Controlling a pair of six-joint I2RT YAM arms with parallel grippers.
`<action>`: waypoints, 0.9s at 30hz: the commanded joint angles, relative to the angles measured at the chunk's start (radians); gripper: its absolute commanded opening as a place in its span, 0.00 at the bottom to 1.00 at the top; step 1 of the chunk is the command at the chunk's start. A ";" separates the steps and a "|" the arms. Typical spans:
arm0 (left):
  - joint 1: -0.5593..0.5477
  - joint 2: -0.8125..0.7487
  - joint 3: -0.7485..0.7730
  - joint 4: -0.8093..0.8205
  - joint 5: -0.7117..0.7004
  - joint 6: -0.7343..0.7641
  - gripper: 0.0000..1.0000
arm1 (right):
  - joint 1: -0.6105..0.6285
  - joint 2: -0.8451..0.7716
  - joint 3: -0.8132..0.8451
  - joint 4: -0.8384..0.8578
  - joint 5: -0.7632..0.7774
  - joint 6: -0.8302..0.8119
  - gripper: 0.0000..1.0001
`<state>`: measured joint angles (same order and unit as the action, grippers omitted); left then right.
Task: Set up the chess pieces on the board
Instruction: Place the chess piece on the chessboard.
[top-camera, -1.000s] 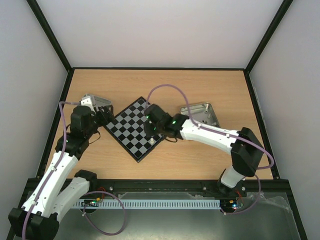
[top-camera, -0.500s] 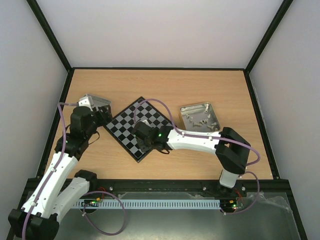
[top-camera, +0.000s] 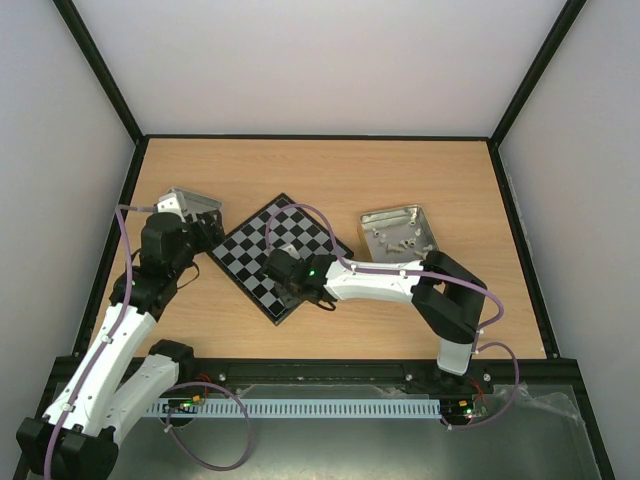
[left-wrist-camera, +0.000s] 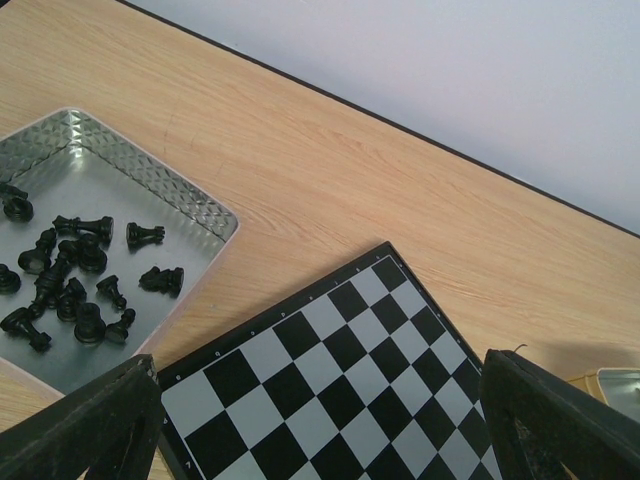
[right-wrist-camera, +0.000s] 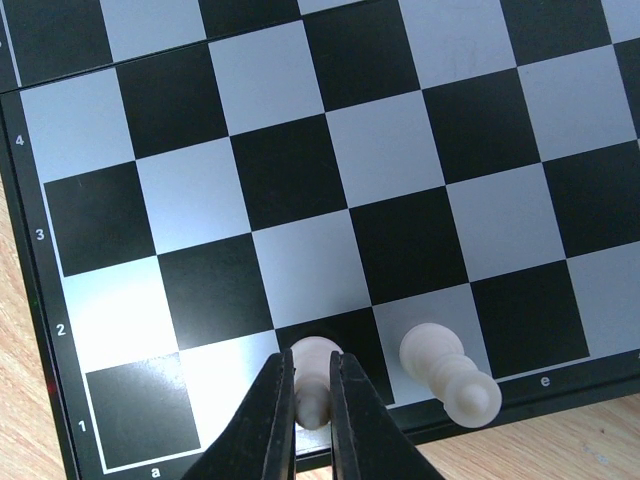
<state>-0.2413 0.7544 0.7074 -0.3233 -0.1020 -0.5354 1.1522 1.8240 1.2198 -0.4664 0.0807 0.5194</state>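
The board (top-camera: 250, 255) lies turned like a diamond on the table. My right gripper (top-camera: 284, 273) is low over its near corner. In the right wrist view it (right-wrist-camera: 311, 362) is shut on a small white chess piece (right-wrist-camera: 313, 398), whose base is at a black first-row square of the board (right-wrist-camera: 300, 180). I cannot tell if the base touches. A second white piece (right-wrist-camera: 447, 375) stands on the square to its right. My left gripper (top-camera: 205, 236) hovers at the board's left corner. In the left wrist view it (left-wrist-camera: 320, 440) is open and empty above the board (left-wrist-camera: 330, 350).
A metal tray (top-camera: 190, 203) with several black pieces (left-wrist-camera: 75, 270) sits left of the board. Another metal tray (top-camera: 400, 235) with white pieces sits to the right. A purple cable (top-camera: 315, 215) loops over the board. Black frame rails edge the table.
My right arm has swung left across the board to its near corner, carrying the white piece. The left arm has not moved.
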 joint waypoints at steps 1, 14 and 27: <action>-0.001 0.005 -0.003 0.007 -0.007 -0.006 0.88 | 0.005 0.012 -0.007 -0.018 0.046 0.001 0.08; 0.000 0.013 -0.005 0.011 -0.002 -0.007 0.88 | 0.005 0.010 -0.006 -0.039 0.044 -0.001 0.11; -0.001 0.012 -0.008 0.009 0.001 -0.009 0.88 | 0.005 0.008 0.005 -0.059 0.047 0.001 0.15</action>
<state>-0.2413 0.7666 0.7059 -0.3229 -0.1017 -0.5423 1.1522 1.8252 1.2198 -0.4896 0.1059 0.5205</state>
